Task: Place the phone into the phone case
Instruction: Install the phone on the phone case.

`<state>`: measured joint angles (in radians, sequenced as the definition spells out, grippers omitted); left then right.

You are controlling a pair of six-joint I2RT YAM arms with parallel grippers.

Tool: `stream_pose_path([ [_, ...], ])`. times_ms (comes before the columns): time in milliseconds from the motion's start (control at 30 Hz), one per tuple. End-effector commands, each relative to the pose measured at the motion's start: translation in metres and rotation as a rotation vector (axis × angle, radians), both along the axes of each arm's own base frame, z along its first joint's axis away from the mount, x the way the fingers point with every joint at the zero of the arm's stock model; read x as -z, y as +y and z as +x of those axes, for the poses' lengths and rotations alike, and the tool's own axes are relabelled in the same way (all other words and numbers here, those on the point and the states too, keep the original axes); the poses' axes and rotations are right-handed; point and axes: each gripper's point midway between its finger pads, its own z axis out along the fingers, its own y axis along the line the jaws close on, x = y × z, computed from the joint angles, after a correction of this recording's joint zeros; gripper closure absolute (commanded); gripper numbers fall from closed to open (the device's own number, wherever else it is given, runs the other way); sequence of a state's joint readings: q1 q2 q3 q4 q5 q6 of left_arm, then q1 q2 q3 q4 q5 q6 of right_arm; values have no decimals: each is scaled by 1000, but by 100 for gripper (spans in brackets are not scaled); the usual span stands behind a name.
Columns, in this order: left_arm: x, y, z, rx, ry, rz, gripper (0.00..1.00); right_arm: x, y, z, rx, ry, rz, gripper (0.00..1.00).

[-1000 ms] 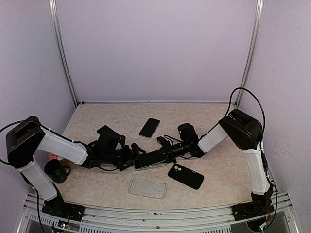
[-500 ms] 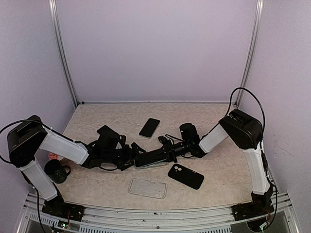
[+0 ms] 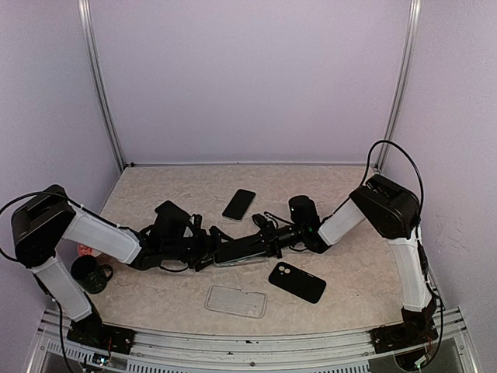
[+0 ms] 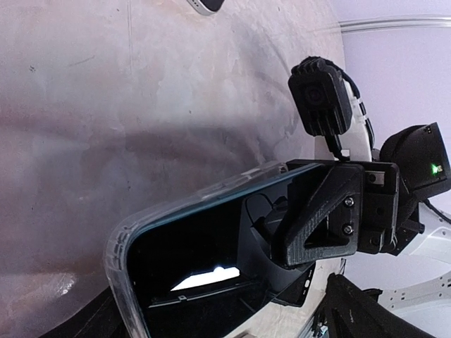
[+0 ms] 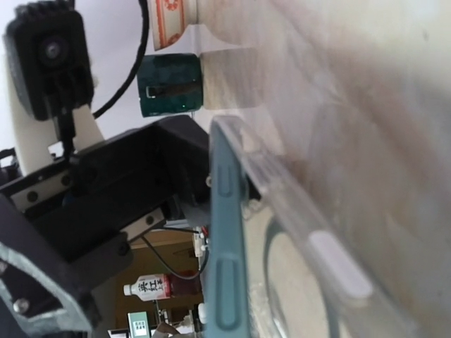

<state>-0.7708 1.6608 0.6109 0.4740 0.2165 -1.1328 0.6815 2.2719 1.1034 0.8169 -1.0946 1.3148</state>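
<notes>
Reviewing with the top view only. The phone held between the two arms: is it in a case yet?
Observer: The left wrist view shows a clear case rimming the phone at its corner.
Operator: Fully seated?
Observer: Apparently not. In the right wrist view the case's side slants away from the phone's teal edge.
Operator: What grips it?
Observer: The right claw, pinched across the screen, seen from the left wrist.
</notes>
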Motion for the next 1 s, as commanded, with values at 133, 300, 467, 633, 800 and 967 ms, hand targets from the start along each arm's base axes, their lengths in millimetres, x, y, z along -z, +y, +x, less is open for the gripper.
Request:
stream_pose_path([
  [133, -24, -18, 1, 63, -54, -137, 12, -31, 10, -12, -60, -90, 91, 100],
  [300, -33, -20, -3, 82, -82, -186, 15, -34, 12, -18, -81, -103, 113, 100],
  [467, -44, -19, -6, 86, -116, -228, 21, -36, 11, -21, -89, -112, 118, 100],
  [633, -57, -19, -9, 99, -154, -265, 30, -37, 9, -23, -92, -121, 119, 100],
  [800, -65, -18, -11, 109, -180, -288, 39, -39, 8, -25, -99, -138, 114, 100],
  [967, -72, -20, -14, 126, -200, -314, 44, -42, 8, -27, -108, -151, 114, 100],
])
